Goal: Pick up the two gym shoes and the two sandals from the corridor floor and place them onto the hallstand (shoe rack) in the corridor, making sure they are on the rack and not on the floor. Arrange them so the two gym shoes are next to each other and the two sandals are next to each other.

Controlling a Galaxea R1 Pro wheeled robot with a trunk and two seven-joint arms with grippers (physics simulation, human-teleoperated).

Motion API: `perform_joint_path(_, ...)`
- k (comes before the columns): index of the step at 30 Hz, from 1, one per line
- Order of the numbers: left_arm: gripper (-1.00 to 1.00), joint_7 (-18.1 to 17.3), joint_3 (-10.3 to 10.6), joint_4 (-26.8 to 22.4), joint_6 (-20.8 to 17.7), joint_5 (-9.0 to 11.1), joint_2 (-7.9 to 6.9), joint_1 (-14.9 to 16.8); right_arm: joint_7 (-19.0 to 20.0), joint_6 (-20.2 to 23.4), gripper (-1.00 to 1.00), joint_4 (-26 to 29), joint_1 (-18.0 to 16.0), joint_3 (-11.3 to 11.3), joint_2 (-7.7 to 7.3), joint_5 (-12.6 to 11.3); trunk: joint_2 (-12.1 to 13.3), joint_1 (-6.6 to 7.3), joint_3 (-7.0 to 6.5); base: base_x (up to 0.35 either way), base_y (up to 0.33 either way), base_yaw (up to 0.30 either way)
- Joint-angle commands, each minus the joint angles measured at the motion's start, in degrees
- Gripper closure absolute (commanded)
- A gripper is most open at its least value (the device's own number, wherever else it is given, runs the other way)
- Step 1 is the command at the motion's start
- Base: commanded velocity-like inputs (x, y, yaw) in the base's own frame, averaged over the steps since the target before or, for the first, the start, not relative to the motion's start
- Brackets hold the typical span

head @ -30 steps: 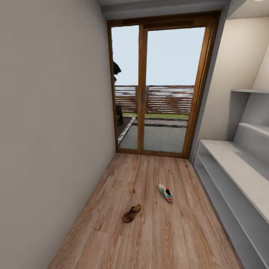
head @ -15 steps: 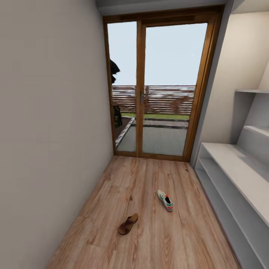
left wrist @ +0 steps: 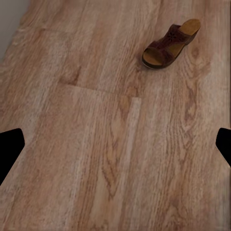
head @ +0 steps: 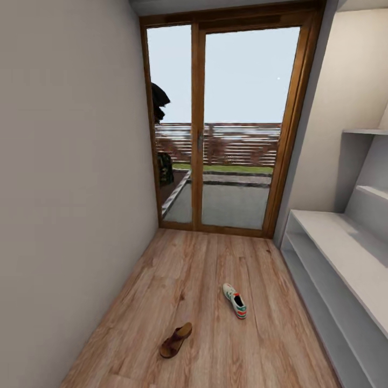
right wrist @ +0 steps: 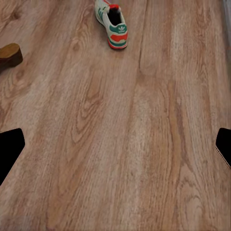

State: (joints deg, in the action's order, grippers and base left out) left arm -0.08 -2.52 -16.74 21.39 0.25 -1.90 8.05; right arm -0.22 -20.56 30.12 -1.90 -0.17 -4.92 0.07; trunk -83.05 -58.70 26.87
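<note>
Both wrist cameras look down on the light brown wood-grain plank corridor floor (head: 215, 345). In the left wrist view the left gripper (left wrist: 115, 144) shows as two dark finger tips at opposite edges of the picture, its jaws spread wide with nothing but bare planks between them; the right gripper (right wrist: 115, 144) in the right wrist view stands the same way, jaws wide apart and holding nothing. Nearest on the floor in the head view lies one small flat brown leather sandal with a lighter footbed (head: 175, 340), resting on its sole toward the left-hand wall side of the corridor, and seen clearly in the left wrist view (left wrist: 171, 43). A little farther along and nearer the rack side lies one off-white lace-up gym shoe with green side stripes and a red-orange heel (head: 235, 300), upright on its sole, heel toward the robot, well apart from the sandal; the right wrist view shows it too (right wrist: 111, 24), with the sandal's tip at that picture's edge (right wrist: 9, 55). Along the right side of the corridor runs the wide pale grey stepped hallstand (head: 345, 253), its bench top, low open shelves and staggered upper shelves bare. At the far end stands a wood-framed glazed double door (head: 223, 129), with a slatted fence and sky beyond it.
</note>
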Motion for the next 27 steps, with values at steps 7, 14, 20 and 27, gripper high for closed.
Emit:
perform_joint_path(7,-1.0,-0.01,-0.15,0.04,0.16,0.01,-0.02,0.03,0.04,-0.15,-1.0,0.04,-0.04,0.21,0.0,0.01,-0.02,-0.02,0.06,0.28,-0.167,0.0)
perform_joint_path(14,-1.0,-0.01,-0.2,0.04,0.17,0.09,-0.43,0.03,0.05,-0.1,-1.0,0.11,-0.04,0.25,0.09,-0.12,-0.02,-0.02,0.06,0.28,-0.167,0.0)
perform_joint_path(20,-1.0,-0.01,-0.2,0.04,0.15,0.1,-0.46,0.03,0.05,-0.09,-1.0,0.11,-0.04,0.26,0.16,-0.09,-0.02,-0.02,-0.06,0.28,-0.167,0.0)
perform_joint_path(27,-1.0,-0.01,-0.21,0.04,0.17,0.1,-0.47,0.03,0.05,-0.09,-1.0,0.22,-0.04,0.26,0.18,-0.15,-0.02,-0.02,-0.38,0.28,-0.167,0.0)
